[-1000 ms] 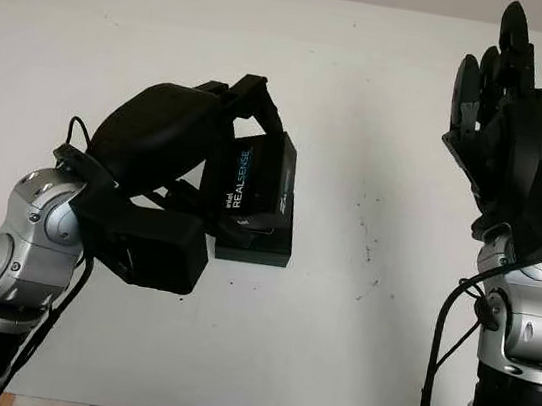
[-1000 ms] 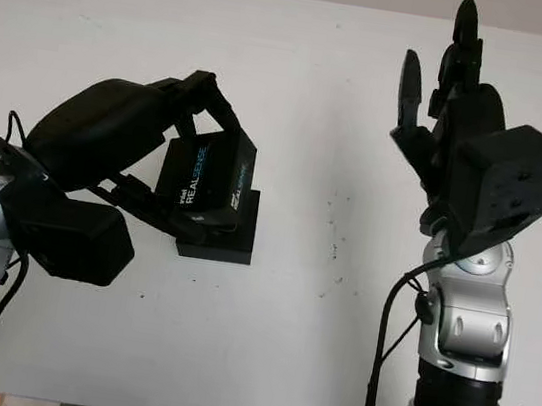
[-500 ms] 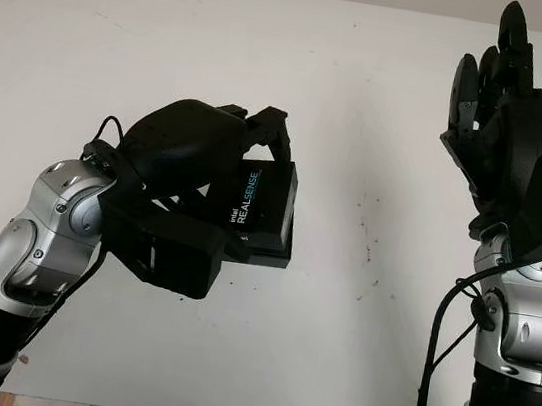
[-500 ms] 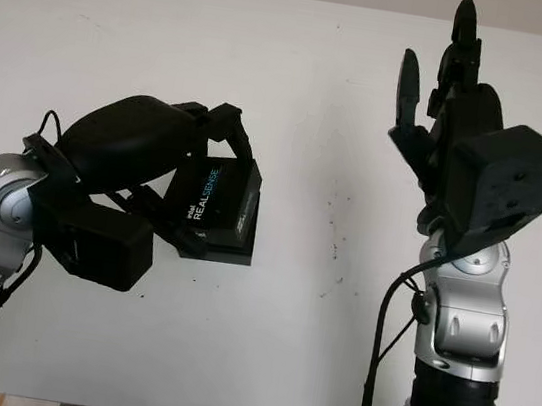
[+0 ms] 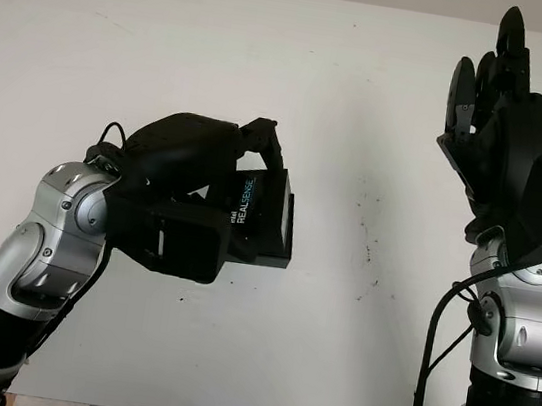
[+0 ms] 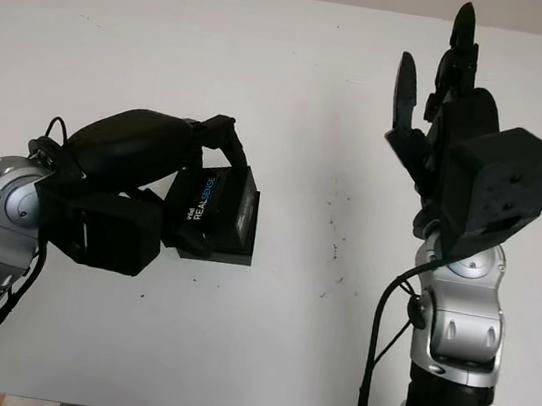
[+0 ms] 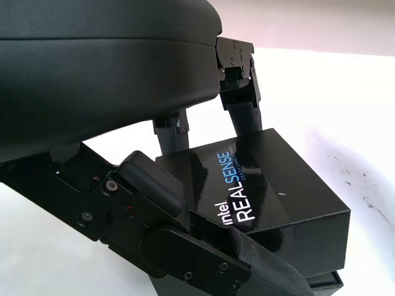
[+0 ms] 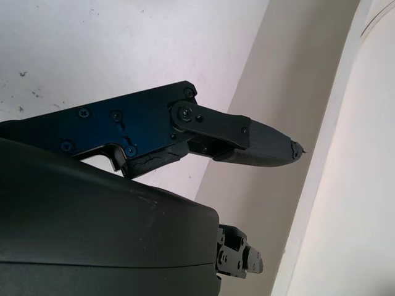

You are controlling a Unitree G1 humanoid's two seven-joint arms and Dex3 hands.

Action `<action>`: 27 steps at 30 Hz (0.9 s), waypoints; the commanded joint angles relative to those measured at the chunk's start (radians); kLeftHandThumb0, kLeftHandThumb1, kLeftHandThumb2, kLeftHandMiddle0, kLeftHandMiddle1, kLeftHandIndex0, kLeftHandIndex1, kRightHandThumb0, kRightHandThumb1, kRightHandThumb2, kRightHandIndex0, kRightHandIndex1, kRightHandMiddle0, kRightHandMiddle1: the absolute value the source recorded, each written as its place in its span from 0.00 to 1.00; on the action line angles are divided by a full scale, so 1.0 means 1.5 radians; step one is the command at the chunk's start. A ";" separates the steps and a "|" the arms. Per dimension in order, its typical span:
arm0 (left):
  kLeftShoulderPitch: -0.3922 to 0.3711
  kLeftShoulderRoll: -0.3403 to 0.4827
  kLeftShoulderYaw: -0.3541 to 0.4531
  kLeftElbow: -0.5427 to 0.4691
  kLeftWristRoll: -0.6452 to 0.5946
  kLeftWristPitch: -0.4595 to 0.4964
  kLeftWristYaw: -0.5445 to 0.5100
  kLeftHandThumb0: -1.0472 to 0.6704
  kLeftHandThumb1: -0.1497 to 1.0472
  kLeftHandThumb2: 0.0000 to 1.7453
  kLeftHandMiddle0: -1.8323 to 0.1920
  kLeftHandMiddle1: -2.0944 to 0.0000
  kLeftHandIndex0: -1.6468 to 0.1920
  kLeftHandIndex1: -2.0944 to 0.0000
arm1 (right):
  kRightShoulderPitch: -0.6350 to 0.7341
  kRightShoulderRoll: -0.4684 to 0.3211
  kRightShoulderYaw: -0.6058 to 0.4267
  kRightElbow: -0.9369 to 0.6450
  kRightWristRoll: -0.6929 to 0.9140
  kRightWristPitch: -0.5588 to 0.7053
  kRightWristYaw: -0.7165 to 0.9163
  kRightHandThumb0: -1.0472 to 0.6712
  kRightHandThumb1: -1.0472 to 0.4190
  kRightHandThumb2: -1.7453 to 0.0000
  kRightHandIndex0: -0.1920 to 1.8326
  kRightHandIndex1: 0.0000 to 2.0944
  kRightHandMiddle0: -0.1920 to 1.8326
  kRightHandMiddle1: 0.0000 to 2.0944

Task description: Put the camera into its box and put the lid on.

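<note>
One step left: lid clasped by left hand, tilted over box on table. Needed squaring, then pressing down. Right hand open, raised aside.

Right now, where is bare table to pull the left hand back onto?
Bare white table lies beyond the box, in front of it, and between the box base and the raised open right hand. It is crowded where the left hand grips the lid over the base.
</note>
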 commanded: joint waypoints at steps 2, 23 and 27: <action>0.004 -0.008 -0.013 -0.014 0.009 0.017 -0.006 0.43 1.00 0.16 0.52 0.00 0.74 0.00 | 0.009 0.004 0.001 -0.018 -0.001 0.002 -0.002 0.24 0.00 0.62 0.01 0.02 0.00 0.02; 0.019 -0.010 -0.052 -0.044 0.049 0.010 -0.026 0.45 1.00 0.16 0.45 0.00 0.73 0.00 | 0.017 0.042 0.032 0.013 -0.028 -0.048 -0.028 0.23 0.00 0.57 0.00 0.00 0.00 0.00; 0.023 -0.005 -0.062 -0.041 0.064 -0.012 -0.024 0.44 1.00 0.16 0.47 0.00 0.75 0.00 | 0.021 0.041 0.030 0.015 -0.032 -0.053 -0.031 0.22 0.00 0.59 0.00 0.00 0.00 0.00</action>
